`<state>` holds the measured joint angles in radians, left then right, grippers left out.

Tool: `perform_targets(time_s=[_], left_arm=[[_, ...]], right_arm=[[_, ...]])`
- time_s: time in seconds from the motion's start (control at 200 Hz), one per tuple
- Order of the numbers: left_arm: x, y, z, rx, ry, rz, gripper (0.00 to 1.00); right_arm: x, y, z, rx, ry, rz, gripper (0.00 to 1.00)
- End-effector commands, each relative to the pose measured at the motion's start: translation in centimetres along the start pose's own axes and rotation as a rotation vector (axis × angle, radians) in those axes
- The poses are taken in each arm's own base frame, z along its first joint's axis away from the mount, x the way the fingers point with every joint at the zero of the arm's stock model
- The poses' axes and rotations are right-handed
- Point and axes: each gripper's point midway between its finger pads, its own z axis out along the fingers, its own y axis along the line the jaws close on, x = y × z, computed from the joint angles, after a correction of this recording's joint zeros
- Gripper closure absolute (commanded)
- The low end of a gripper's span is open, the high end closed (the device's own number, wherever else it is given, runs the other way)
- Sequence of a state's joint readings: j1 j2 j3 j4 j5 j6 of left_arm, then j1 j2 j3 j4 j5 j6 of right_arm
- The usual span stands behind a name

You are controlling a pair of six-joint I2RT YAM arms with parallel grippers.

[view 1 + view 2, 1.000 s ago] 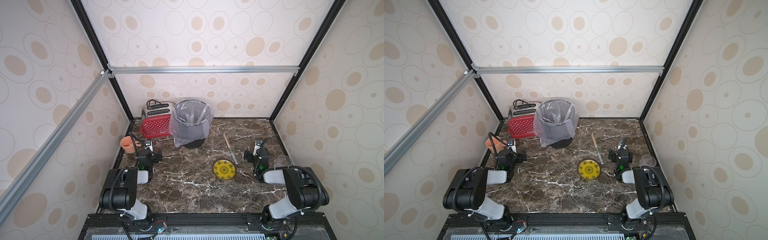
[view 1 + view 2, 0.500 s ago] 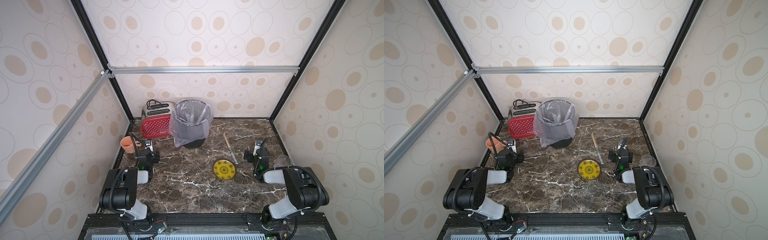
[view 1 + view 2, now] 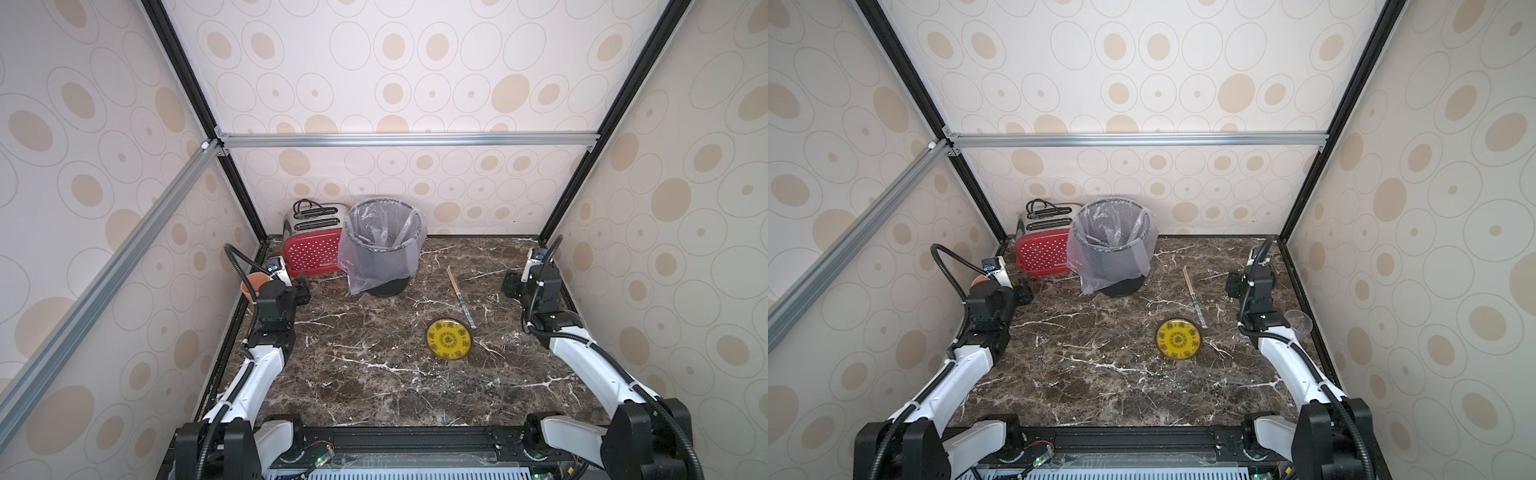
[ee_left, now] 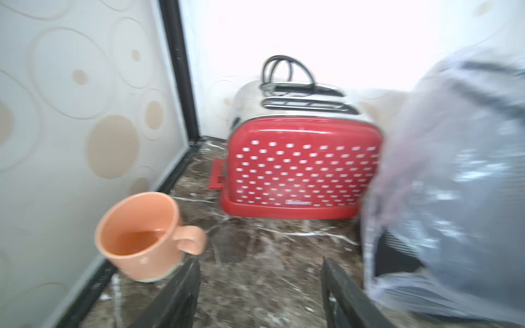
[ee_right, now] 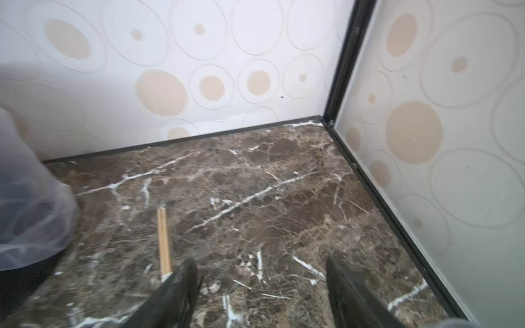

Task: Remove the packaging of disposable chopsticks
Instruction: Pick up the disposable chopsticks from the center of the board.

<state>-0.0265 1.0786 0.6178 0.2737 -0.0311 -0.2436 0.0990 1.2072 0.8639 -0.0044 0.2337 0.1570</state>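
Your left gripper point(image 4: 260, 264) and right gripper point(image 5: 260, 262) are both released and empty, with the chopsticks point(image 3: 453, 283) in their sleeve point(image 3: 468, 314) lying just behind and slightly right of the dish point(image 3: 449, 339).

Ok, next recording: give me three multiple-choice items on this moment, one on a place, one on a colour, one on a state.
1. Where do the thin tan wooden chopsticks lie?
A. Held up in the air
B. On the brown marble tabletop, beside the round yellow dish
C. Inside a cardboard box

2. What colour is the front panel of the boxy metal toaster?
A. Red with white dots
B. Plain blue
C. Black

3. What state is the clear plastic sleeve packaging in?
A. Pulled fully off, lying apart
B. Clamped in an end effector
C. On the chopsticks, touched by neither end effector

Answers: B, both top views show them flat by the dish; A, the left wrist view shows it; C, the left end effector and right end effector are open and empty.
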Motion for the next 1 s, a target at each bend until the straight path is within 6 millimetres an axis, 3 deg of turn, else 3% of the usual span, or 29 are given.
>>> perform_targets(time_s=[0.0, 0.09, 0.175, 0.305, 0.411, 0.596, 0.836, 0.996], left_arm=[[2.6, -6.0, -1.2, 0.198, 0.156, -0.044, 0.33], [2.3, -11.2, -2.9, 0.425, 0.172, -0.065, 0.33], [1.9, -16.7, -6.0, 0.689, 0.174, -0.04, 0.31], [2.2, -20.9, -9.7, 0.884, 0.173, -0.01, 0.3], [2.2, -22.1, -10.9, 0.949, 0.157, 0.002, 0.3], [1.6, -22.9, -11.2, 0.991, 0.134, 0.004, 0.3], [0.7, -23.7, -12.3, 1.069, 0.082, 0.015, 0.3], [0.5, -24.0, -12.7, 1.107, 0.064, 0.017, 0.31]], right_arm=[[7.8, 1.7, -0.2, -0.083, 0.421, -0.025, 0.31], [8.2, 3.0, 1.2, -0.117, 0.536, -0.037, 0.35], [9.1, 4.3, 2.6, -0.149, 0.668, -0.074, 0.35], [10.9, 5.9, 4.8, -0.156, 0.797, -0.14, 0.36], [12.4, 7.7, 6.6, -0.175, 0.849, -0.189, 0.38], [15.0, 9.7, 8.6, -0.191, 0.945, -0.24, 0.43], [17.8, 10.8, 9.6, -0.216, 1.016, -0.249, 0.43], [19.1, 10.4, 10.1, -0.172, 1.049, -0.288, 0.48]])
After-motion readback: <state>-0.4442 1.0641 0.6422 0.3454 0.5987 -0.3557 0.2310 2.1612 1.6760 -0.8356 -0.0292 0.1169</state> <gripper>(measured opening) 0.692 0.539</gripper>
